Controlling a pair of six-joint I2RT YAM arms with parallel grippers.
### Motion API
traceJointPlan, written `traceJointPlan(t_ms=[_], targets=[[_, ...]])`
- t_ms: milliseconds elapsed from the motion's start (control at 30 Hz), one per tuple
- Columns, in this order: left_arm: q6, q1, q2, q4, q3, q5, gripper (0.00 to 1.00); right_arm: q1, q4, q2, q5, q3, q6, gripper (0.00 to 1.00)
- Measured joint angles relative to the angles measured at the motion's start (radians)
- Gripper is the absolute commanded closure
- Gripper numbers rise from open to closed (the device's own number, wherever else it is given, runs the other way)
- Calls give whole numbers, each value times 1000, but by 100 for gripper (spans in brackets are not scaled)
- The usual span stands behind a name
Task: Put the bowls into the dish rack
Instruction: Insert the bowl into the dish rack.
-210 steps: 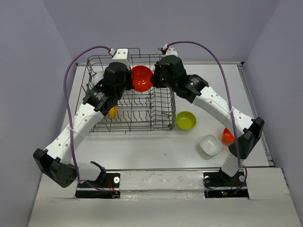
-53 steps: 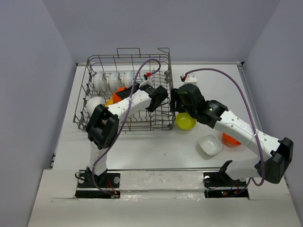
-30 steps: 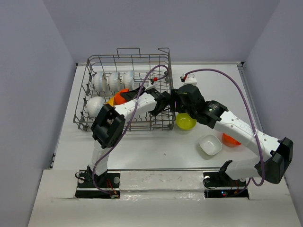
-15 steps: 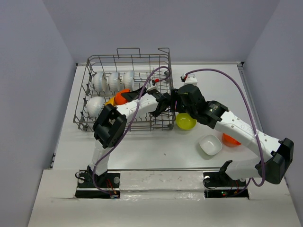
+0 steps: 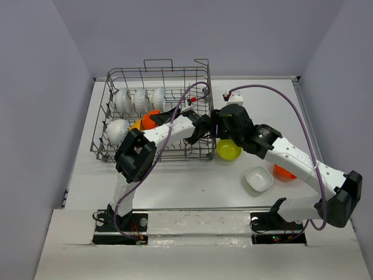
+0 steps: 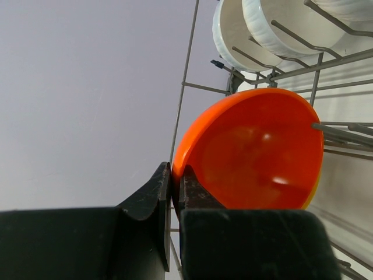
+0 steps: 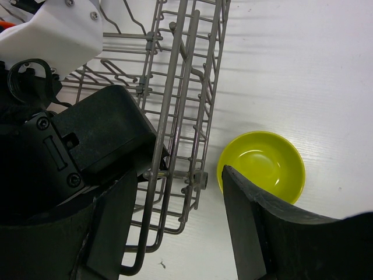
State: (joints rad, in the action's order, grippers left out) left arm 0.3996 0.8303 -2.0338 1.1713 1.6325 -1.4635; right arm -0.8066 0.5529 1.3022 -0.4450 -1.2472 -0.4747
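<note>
Near the table's right near edge, a squarish white bowl (image 5: 259, 178) is sitting open side up. Just to the right of it a loose red-orange bowl (image 5: 280, 171) is being partly hidden by the right arm. Farther in, a lime green bowl (image 5: 229, 150) is lying open side up on the table, just beside the near right corner of the dish rack (image 5: 169, 154). The right gripper (image 7: 175, 175) is being held above that corner with its jaws wide apart and nothing gripped; whether the wire is being touched cannot be told. Inside the rack, the left gripper (image 6: 175, 181) is being pressed together on the rim of a second red-orange bowl (image 6: 256, 151), which is being held on edge among the tines, just to the right of an orange-yellow bowl (image 5: 135, 124). A round white bowl (image 5: 116, 129) is resting by the rack's left wall. Three white bowls (image 5: 140, 99) are standing on edge in a row toward the rack's far left corner.
</note>
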Motion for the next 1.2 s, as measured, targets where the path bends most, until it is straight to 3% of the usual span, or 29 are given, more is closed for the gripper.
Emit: traceJointPlan(t_ms=[433, 1200], targets=[[22, 1, 0, 3, 0, 28, 83, 0, 0, 0, 0, 1, 0, 35], [71, 6, 0, -6, -5, 93, 56, 0, 3, -5, 0, 1, 0, 35]])
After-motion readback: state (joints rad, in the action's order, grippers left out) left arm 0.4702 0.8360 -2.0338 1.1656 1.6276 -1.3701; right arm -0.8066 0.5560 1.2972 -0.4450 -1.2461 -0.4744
